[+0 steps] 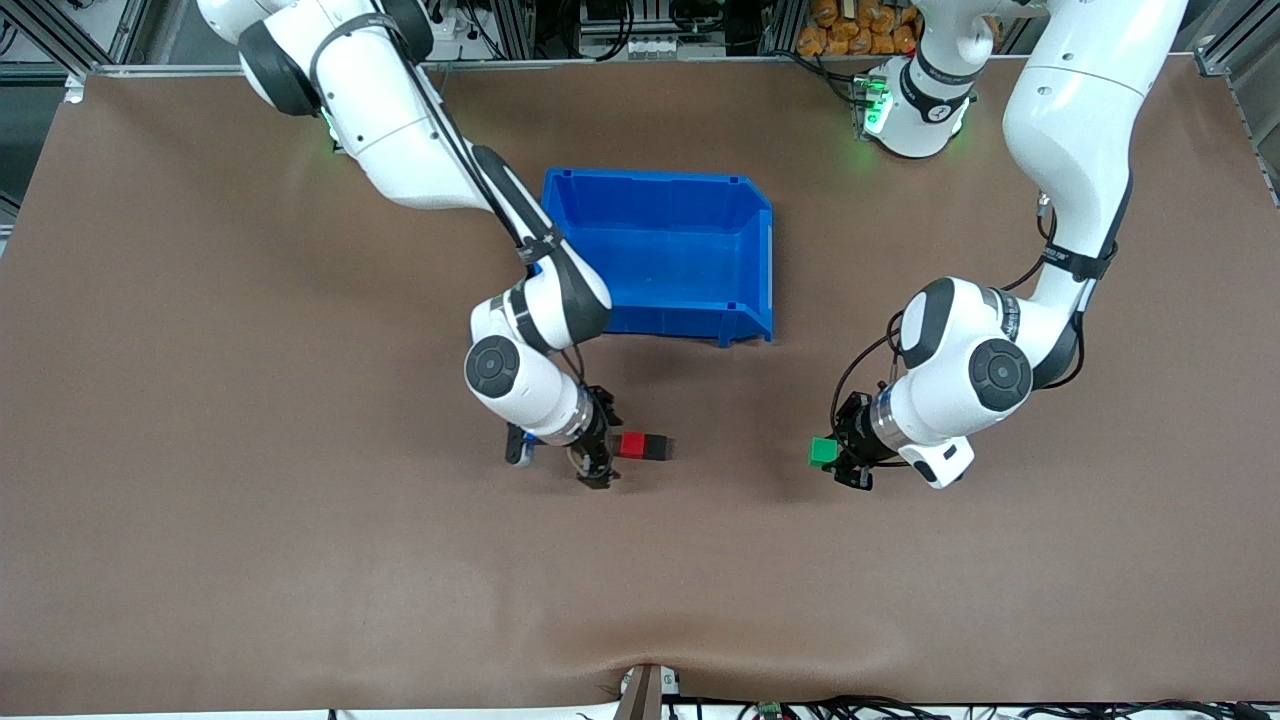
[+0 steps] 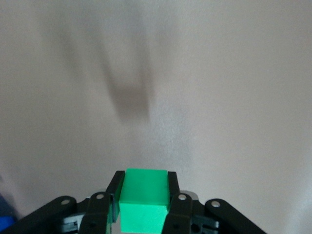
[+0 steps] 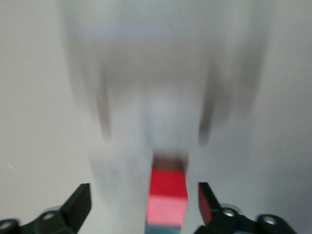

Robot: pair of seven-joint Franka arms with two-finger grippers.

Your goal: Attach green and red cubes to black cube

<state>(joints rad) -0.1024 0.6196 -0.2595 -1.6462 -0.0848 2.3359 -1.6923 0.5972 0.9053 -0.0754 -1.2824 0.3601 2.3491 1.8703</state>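
Observation:
The red cube point(image 1: 631, 445) lies on the table joined to the black cube point(image 1: 657, 447), nearer to the front camera than the blue bin. My right gripper point(image 1: 603, 440) is low at the red end of the pair and open. In the right wrist view the red cube point(image 3: 168, 192) stands between the spread fingers of my right gripper point(image 3: 144, 195) and touches neither; that view is blurred. My left gripper point(image 1: 845, 457) is shut on the green cube point(image 1: 823, 452), well above the table toward the left arm's end. The green cube point(image 2: 144, 195) fills the left gripper point(image 2: 145, 178) in its wrist view.
The blue bin point(image 1: 650, 178) stands mid-table, close to the right arm's forearm, and nothing shows in it. A stretch of bare brown table lies between the red and black pair and the green cube.

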